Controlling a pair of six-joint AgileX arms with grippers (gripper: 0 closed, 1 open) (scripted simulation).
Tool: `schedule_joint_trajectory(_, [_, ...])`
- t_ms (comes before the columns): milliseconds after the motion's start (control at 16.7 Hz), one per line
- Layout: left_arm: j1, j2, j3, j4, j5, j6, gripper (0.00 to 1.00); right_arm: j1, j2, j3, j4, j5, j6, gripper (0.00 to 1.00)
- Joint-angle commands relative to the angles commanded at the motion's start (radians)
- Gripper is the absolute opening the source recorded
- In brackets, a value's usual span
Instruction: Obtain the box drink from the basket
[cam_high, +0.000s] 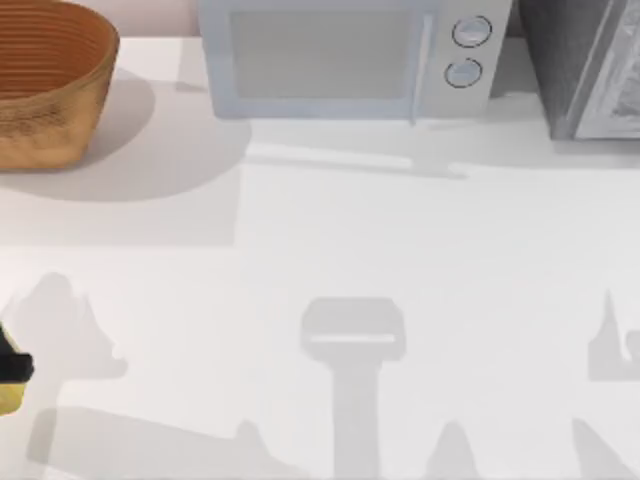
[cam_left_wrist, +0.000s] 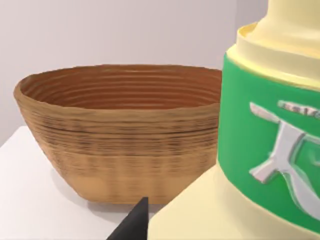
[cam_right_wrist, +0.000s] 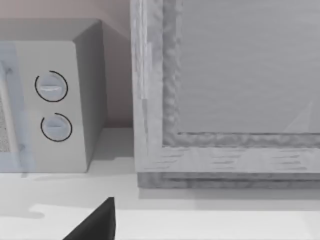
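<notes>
microwave (cam_right_wrist: 55, 105) with two dials | grey framed cabinet (cam_right_wrist: 225, 90) just beside | white table (cam_right_wrist: 210, 215) | black pincer fingertip (cam_right_wrist: 97, 222)

A pale grey microwave (cam_high: 345, 55) with two round dials (cam_high: 466, 52) sits at the back of the white desk (cam_high: 400, 250), a grey framed cabinet (cam_high: 590, 65) just beside its dial side.

A: Basket (cam_left_wrist: 120, 145)?
B: Orange-brown ribbed inside, tan woven wall.
A: Box drink (cam_left_wrist: 265, 165)?
B: Pale yellow, green band, silver marking.
A: Microwave (cam_high: 350, 55), counter (cam_high: 400, 250)?
B: Light grey; white.
</notes>
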Motion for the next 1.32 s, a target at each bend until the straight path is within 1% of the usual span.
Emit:
schedule_joint_trajectory(180, [-0.028,0.032,0.012,0.029,-0.021,0.002,0.0,0.0,0.0,0.0,0.0,0.0,0.0,1.0])
schedule_joint_trajectory(300, [-0.068,0.105,0.036,0.094,-0.076,0.005,0.0,0.0,0.0,0.0,0.0,0.0,0.0,1.0])
schedule_joint_trajectory(420, [-0.105,0.22,0.066,0.193,-0.163,0.008,0.0,0.0,0.0,0.0,0.0,0.0,0.0,1.0])
schedule_joint_trajectory(660, [-0.17,0.524,0.123,0.405,-0.355,0.013,0.0,0.0,0.0,0.0,0.0,0.0,0.0,1.0])
schedule_joint_trajectory(1020, [-0.213,0.844,0.207,0.658,-0.641,0.02,0.0,0.0,0.0,0.0,0.0,0.0,0.0,1.0])
schedule_joint_trajectory(1320, [-0.301,1.162,0.279,0.896,-0.858,0.027,0.0,0.0,0.0,0.0,0.0,0.0,0.0,1.0])
